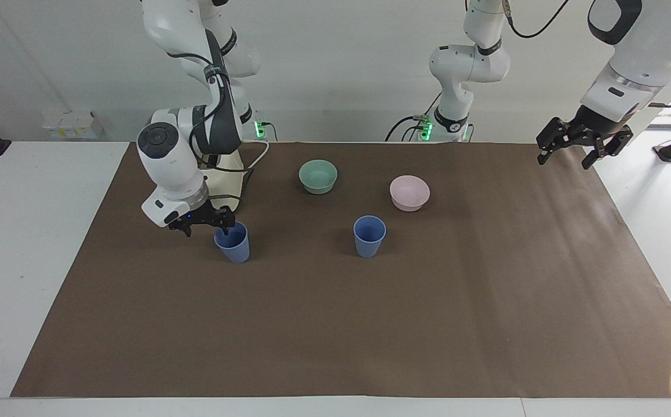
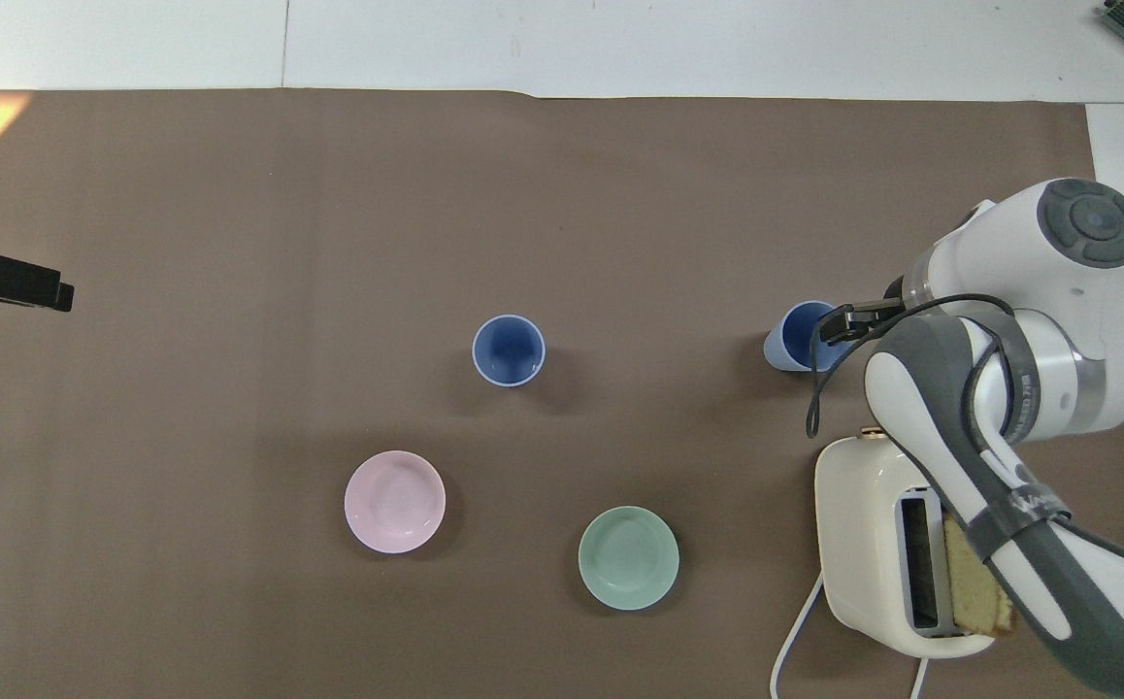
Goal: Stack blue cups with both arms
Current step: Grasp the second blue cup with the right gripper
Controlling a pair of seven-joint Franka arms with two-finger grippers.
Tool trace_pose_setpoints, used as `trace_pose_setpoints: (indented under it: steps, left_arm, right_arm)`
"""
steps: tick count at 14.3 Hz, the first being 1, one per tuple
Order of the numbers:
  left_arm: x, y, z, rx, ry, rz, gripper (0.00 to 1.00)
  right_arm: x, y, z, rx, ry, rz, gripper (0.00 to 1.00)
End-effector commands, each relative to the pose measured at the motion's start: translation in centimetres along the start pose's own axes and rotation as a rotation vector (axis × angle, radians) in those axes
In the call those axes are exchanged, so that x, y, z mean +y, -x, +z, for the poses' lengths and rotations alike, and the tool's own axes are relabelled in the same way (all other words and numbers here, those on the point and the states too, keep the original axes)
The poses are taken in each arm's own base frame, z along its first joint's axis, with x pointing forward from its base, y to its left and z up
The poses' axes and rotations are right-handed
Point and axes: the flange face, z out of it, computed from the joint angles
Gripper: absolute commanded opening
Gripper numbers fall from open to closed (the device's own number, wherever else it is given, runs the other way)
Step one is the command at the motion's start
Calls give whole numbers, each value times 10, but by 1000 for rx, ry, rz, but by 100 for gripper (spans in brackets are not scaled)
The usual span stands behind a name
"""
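Note:
Two blue cups stand upright and apart on the brown mat. One cup (image 1: 369, 236) is near the middle and also shows in the overhead view (image 2: 509, 349). The other cup (image 1: 234, 248) stands toward the right arm's end, just farther from the robots than the toaster, and also shows in the overhead view (image 2: 788, 342). My right gripper (image 1: 208, 226) is open at this cup's rim, one finger inside the cup and one outside. In the overhead view the right gripper (image 2: 839, 322) overlaps the cup's rim. My left gripper (image 1: 567, 155) is open and empty, raised over the mat's edge at the left arm's end (image 2: 33, 288).
A cream toaster (image 2: 863, 524) with a bread slice (image 2: 975, 582) in it stands near the right arm's base. A teal bowl (image 1: 318, 176) and a pink bowl (image 1: 409, 192) sit nearer to the robots than the middle cup.

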Motion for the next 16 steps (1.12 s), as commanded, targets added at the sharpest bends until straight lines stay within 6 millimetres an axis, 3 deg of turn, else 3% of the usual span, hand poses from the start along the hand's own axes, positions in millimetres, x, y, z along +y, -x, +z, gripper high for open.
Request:
trace_pose_setpoints:
  steps: [1,4,6,7,8,11,14,16]
  left_arm:
    - [5,8,-7,-15,-8,14,100]
    - [6,9,-6,-21,-7,9,100]
    - [5,13,-5,-44,-9,11,100]
    - [5,14,-5,-53,-7,11,100]
    - [6,14,-5,-54,-7,12,100]
    - [6,19,-5,-69,-5,10,100]
    - [5,21,-3,-75,-3,10,100]
    - [6,20,-3,-69,-4,12,100]
  right_arm:
    - [-1,1,4,10,-17,3,84]
    - [-3,1,10,9,-18,8,56]
    - [-4,0,9,17,-18,5,51]
    - [-4,-1,15,8,-18,4,44]
    - [-5,-2,17,11,-19,6,29]
    - [-16,-5,14,28,-21,-8,0]
    - [-28,-13,4,43,-53,-5,0]
    - [-32,-19,-28,66,-104,18,0]
